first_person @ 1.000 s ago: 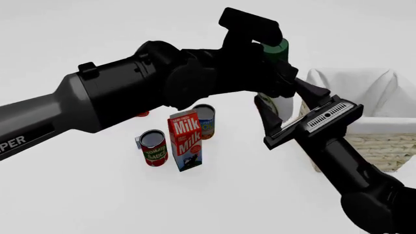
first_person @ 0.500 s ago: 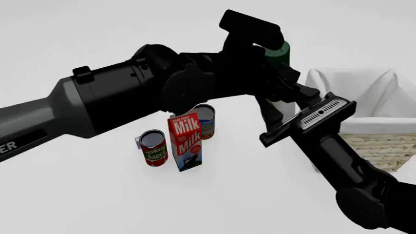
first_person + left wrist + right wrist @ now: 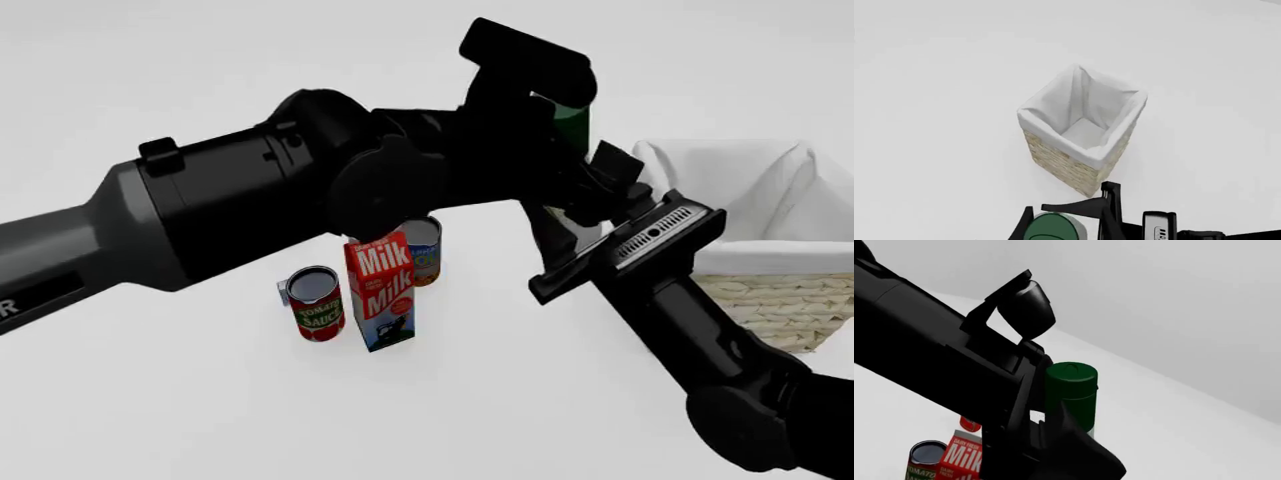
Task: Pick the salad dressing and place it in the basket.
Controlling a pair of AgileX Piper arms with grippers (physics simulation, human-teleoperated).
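Left wrist view: the dressing's (image 3: 1049, 228) green cap sits between the left gripper's (image 3: 1066, 220) jaws, closed on it; the basket (image 3: 1084, 131) stands open beyond, bare table all round.

Front view: the bottle is lifted just left of the basket rim; whether the right gripper (image 3: 577, 218) is open or closed can't be told.

Right wrist view: cap (image 3: 1071, 386) against dark fingers.

You see a basket (image 3: 1066, 165) of rough woven straw, with a soft matt white cloth lining (image 3: 1084, 107) folded over its rim. The bottle cap (image 3: 1071, 382) looks like smooth green plastic with a slight shine. The cans (image 3: 316, 303) look like glossy metal, the milk carton (image 3: 383, 288) like printed paper. Both arms (image 3: 227, 205) are matt black plastic. The table (image 3: 160, 400) is plain, smooth and white.
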